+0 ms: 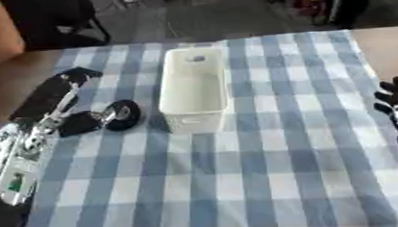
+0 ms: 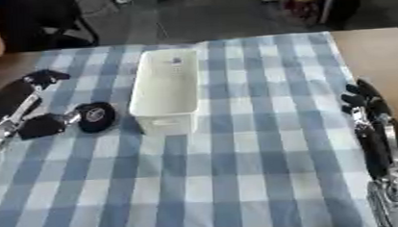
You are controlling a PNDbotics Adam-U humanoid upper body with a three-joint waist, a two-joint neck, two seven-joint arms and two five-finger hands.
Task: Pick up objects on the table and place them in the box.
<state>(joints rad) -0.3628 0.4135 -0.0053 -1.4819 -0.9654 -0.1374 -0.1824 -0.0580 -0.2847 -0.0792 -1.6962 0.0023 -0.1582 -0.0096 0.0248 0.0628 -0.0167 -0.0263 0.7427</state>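
— What lies around the left hand [image 1: 81,123]?

— Its fingers are open beside a black round object [image 1: 122,115], a disc with a pale centre, lying on the blue-and-white checked cloth [image 1: 264,180] on the desk [image 2: 377,54]. Just to the hand's right stands the white box [image 1: 194,89], long and open-topped, apart from the disc by a narrow strip of cloth. That strip and the box wall are the only things between the disc and the box's hollow.

— And room to move?

— Near of the hand the cloth runs bare across to the right hand [image 2: 360,103], which lies well apart at the desk's right edge, fingers relaxed and pointing away from the robot. The left hand sits close to the cloth's left edge, with bare wood beyond.

— Anything unclear?

— Something small and dark shows at the far end inside the box; I cannot make it out. The left arm hides the cloth beneath it, and the right forearm is cut off at the lower corner.
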